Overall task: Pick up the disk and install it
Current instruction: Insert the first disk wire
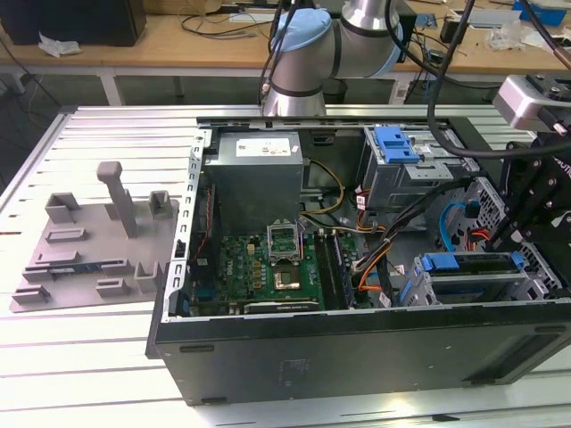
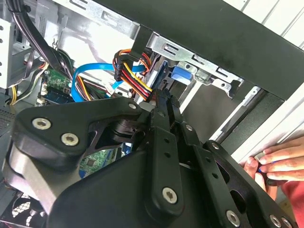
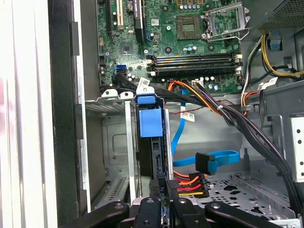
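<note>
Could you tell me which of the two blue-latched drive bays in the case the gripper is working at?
The gripper is at the lower bay by the case's front edge, not the upper cage beside the power supply.

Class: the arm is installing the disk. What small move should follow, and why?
Probably a short, straight push along the bay. In the first wrist view the disk, with its blue frame, stands between the bay's rails, and the gripper is at its near end. Keep it slow, since the orange cables lie close beside it.
</note>
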